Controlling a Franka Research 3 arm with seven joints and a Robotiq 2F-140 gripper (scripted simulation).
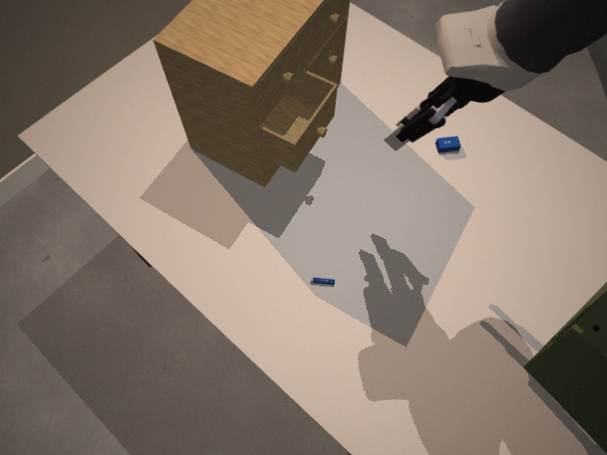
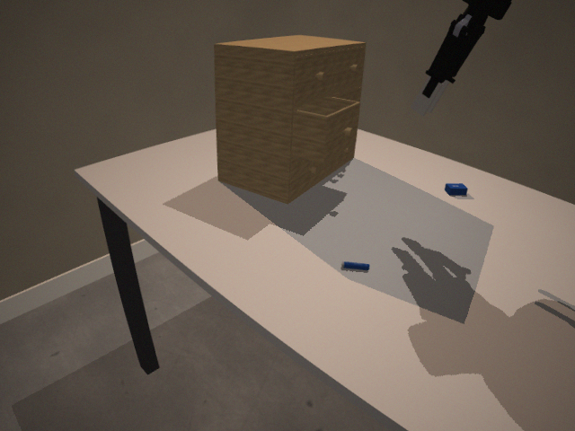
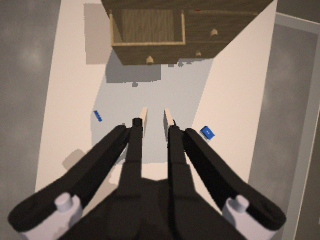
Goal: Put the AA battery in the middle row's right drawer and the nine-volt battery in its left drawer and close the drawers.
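A pale table [image 2: 195, 241] on dark legs carries a wooden chest [image 2: 260, 120], which stands toward its far end. The chest's grey shadow [image 2: 399, 217] lies on the table in front of its drawer side. The AA battery [image 2: 356, 266] lies at the shadow's near edge, well clear of the chest. The nine-volt battery [image 2: 455, 188] rests just past the shadow's far edge, also well apart from the chest.

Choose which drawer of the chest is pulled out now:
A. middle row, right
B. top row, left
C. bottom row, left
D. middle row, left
D: in the wrist view, which faces the chest, the open drawer is on the left, and the exterior view shows it below the top knobs, in the middle row.
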